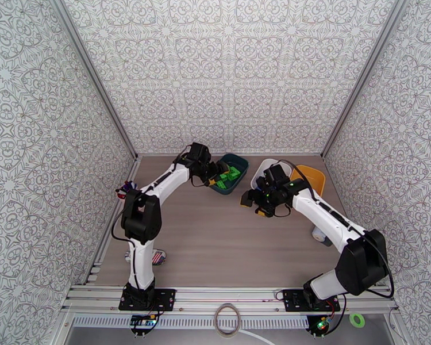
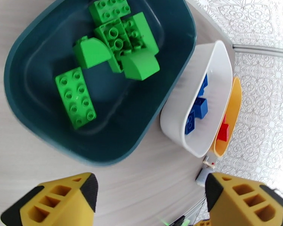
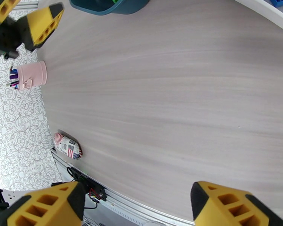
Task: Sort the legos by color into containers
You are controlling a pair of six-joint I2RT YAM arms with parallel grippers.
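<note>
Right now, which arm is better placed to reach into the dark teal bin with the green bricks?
Left. The left gripper, open, hangs just beside the dark teal bin, with the green legos straight ahead. The right gripper, also open, sits over the table, nearer the white bin.

I log: teal bin (image 2: 36, 49), green bricks (image 2: 75, 96); white bin (image 2: 175, 113), blue bricks (image 2: 200, 107); yellow bin (image 2: 236, 98), red brick (image 2: 222, 132). Pale grey woodgrain: worktop (image 3: 171, 102). White with grey floral tracery: walls (image 1: 227, 70). Pink cup (image 3: 32, 74). White pouch (image 3: 68, 146), flag print. Yellow, black-tipped: left claw (image 2: 151, 189), right claw (image 3: 137, 194).
</note>
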